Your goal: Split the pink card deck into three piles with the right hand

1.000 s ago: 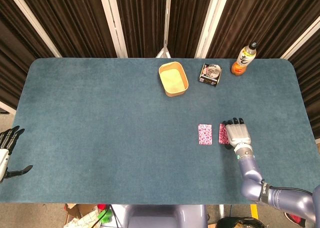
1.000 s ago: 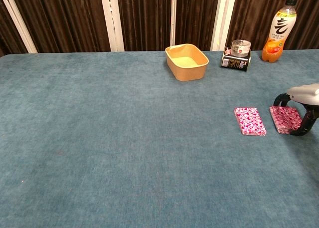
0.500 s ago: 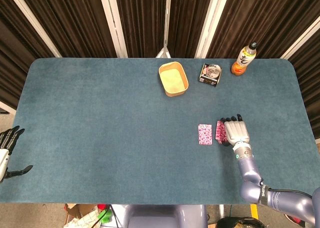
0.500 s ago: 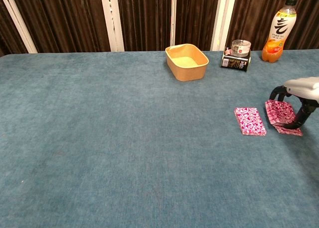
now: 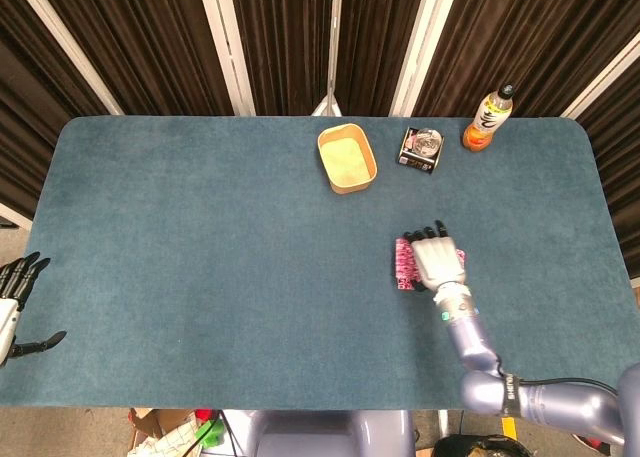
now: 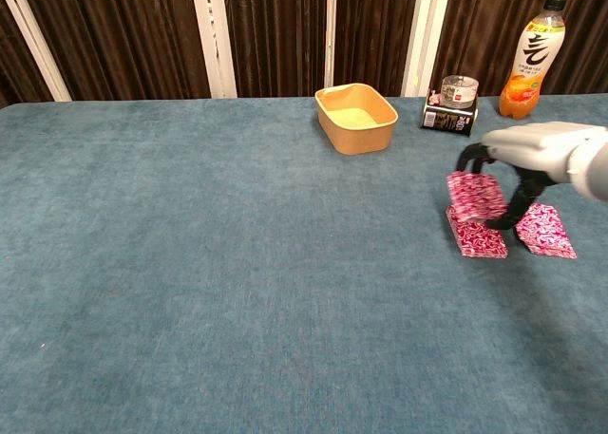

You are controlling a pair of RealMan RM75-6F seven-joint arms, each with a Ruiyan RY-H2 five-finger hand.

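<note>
Cards point(image 6: 475, 197) are sitting in the right hand point(image 6: 532, 154), pinched as a small pink packet between thumb and fingers and held in the air just above the left pile point(image 6: 478, 236). That pile is lying flat on the table point(image 6: 190, 263), and a second pile point(image 6: 545, 232) is lying just to its right, close but apart. In the head view the hand point(image 5: 436, 260) is covering most of the right pile. Farther back, a tan tub point(image 6: 356, 118), a small box with a jar on it point(image 6: 452, 109) and an orange bottle point(image 6: 530, 47) are standing near the far edge. The left hand point(image 5: 14, 295) is hanging off the table's left side with fingers apart, holding nothing.
</note>
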